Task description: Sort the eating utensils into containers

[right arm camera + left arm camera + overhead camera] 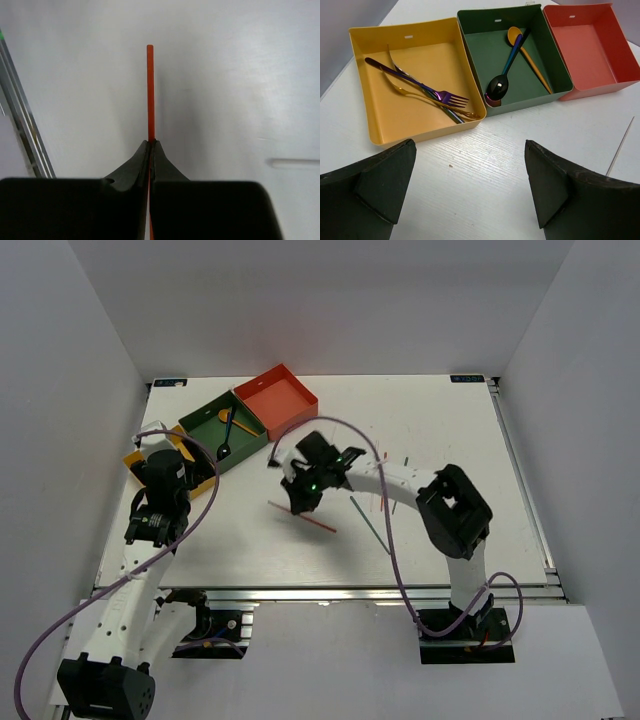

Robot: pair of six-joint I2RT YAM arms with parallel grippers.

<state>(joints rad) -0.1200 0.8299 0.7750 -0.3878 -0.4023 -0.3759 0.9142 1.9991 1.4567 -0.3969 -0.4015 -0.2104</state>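
Left gripper [470,150] hangs released in front of the yellow box [420,55] of forks [437,97] and the green box [490,50] of spoons [507,65]. No utensils show in the red box [585,50]. Right gripper [151,142] is clenched on a red chopstick [150,85] mid-table. I'd carry it level and slow to the red box, then drop it low so it doesn't bounce out.

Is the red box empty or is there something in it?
Empty. In the left wrist view the red box shows only its bare floor, with no utensils inside.
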